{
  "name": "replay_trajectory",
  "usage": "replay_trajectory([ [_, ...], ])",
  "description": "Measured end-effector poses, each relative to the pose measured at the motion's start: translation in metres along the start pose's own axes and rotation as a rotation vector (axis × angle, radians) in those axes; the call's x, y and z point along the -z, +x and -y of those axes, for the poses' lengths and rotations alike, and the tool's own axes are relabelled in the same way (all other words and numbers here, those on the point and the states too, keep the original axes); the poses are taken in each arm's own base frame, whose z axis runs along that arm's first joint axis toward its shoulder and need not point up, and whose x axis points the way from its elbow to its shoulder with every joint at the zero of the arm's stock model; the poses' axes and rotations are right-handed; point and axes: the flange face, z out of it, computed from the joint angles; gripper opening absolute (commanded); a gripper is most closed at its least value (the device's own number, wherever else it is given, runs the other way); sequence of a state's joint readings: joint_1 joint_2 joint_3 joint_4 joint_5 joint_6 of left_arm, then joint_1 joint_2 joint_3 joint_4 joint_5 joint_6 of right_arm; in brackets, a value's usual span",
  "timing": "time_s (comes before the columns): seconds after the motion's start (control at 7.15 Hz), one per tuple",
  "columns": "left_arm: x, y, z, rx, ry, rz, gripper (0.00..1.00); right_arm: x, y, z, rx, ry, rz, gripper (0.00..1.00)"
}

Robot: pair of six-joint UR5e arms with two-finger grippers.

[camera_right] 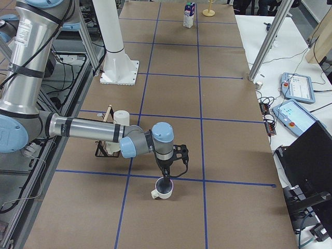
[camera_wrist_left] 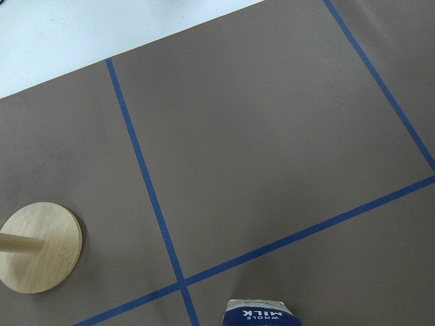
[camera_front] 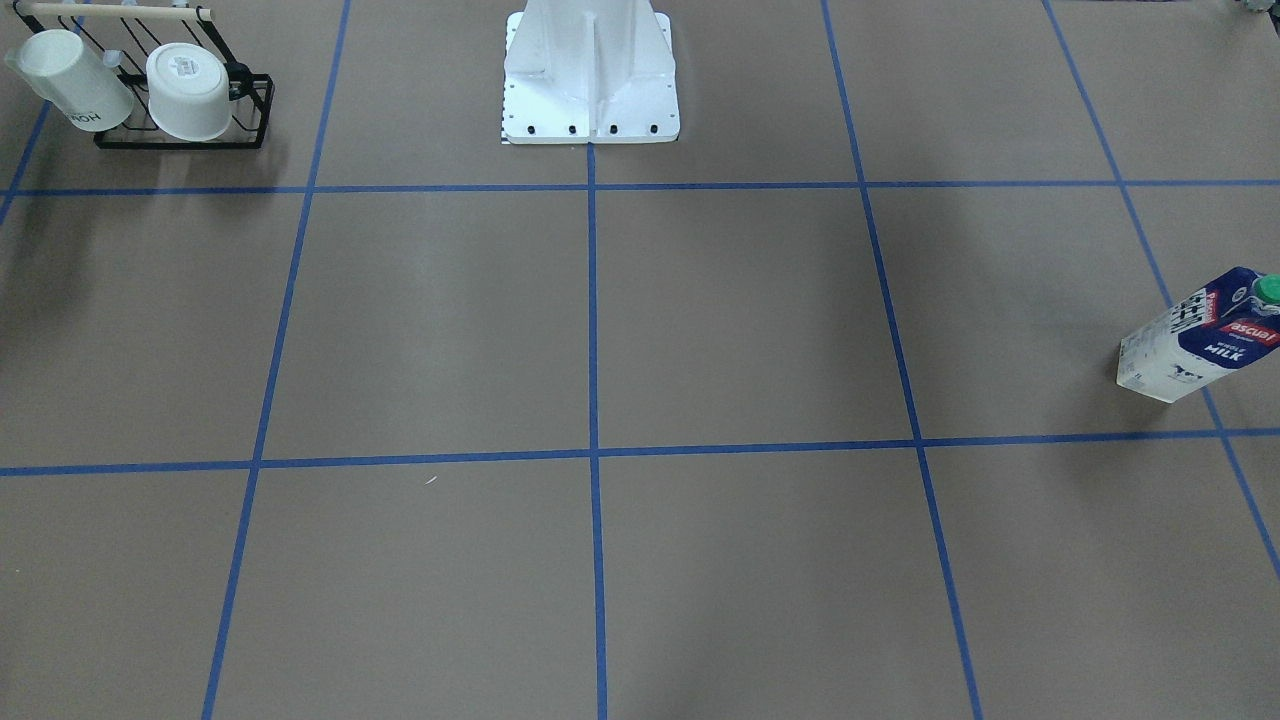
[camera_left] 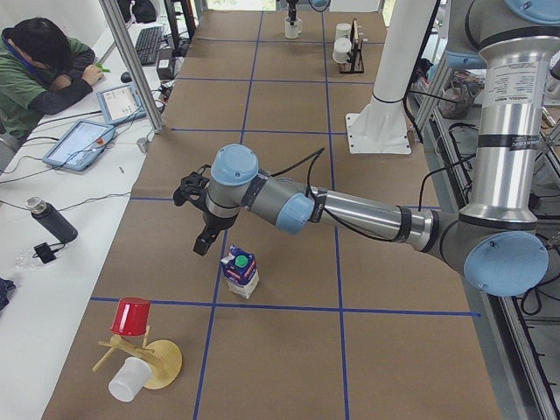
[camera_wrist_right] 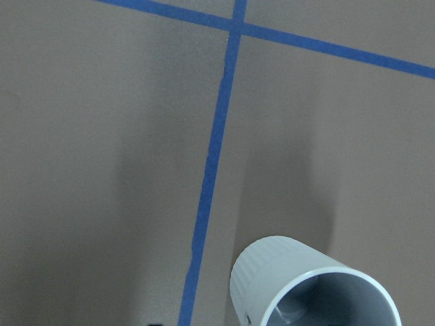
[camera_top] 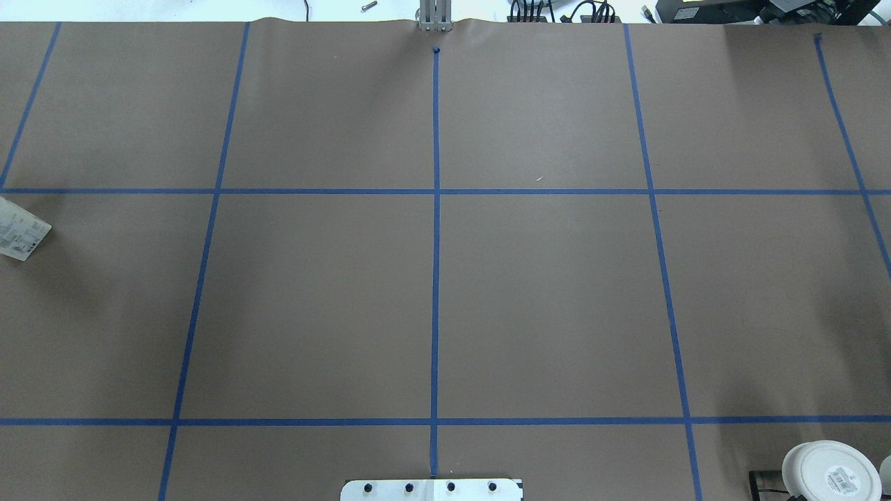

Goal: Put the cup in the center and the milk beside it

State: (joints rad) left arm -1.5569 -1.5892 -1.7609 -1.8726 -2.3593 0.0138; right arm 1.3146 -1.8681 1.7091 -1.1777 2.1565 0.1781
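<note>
Cup [camera_right: 164, 191] stands upright, mouth up, its handle toward the robot's side, near a tape crossing at the right end of the table [camera_front: 750, 320]. It lies outside the front and overhead views. Right gripper [camera_right: 167, 179] points straight down directly over it. In the right side view one finger looks to dip inside the mouth, but it is small in frame, so this is a judgement only. This claw is still spread, not pinching the rim. The right wrist view gives the cup's wall and grey inside at its lower edge, with no fingers. Milk [camera_left: 239, 269] stands upright, green cap up, at the left end, well apart from the cup. Left gripper [camera_left: 200, 236] hangs near the milk and apart from it. Its claw is open, and the left wrist view shows only the carton's blue top at the bottom edge. Neither thing is at the center [camera_top: 436, 306] yet. Key relation: the cup's vertical axis sits right under the right claw, so the approach is straight down onto the rim. The right arm is the nearer one for the cup, the left for the milk. From the cup, the center lies along the table toward the robot's left. Judged step: rim grasp of the cup, with the carry inward not yet begun.
</note>
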Motion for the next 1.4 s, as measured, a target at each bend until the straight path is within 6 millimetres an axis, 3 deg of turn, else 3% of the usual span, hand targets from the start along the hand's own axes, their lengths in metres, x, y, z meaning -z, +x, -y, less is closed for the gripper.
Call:
replay_trajectory([
  [0.14, 0.0, 0.0, 0.0, 0.001, -0.001, 0.0, 0.98, -0.007, -0.002, -0.002, 0.008, -0.017, -0.003, 0.07],
  [0.28, -0.001, -0.001, 0.0, 0.001, -0.001, 0.0, 0.98, -0.014, -0.003, -0.003, 0.014, -0.031, -0.009, 0.0],
  [0.84, -0.001, -0.001, -0.001, 0.002, -0.003, 0.0, 0.98, -0.015, -0.004, 0.0, 0.037, -0.023, -0.038, 0.0],
  [1.12, -0.002, -0.001, -0.002, 0.004, -0.004, 0.0, 0.98, 0.021, -0.035, 0.038, 0.088, 0.069, -0.017, 0.0],
  [1.4, -0.003, -0.003, -0.004, 0.007, -0.008, 0.0, 0.98, 0.069, -0.083, 0.103, 0.163, 0.19, 0.03, 0.0],
])
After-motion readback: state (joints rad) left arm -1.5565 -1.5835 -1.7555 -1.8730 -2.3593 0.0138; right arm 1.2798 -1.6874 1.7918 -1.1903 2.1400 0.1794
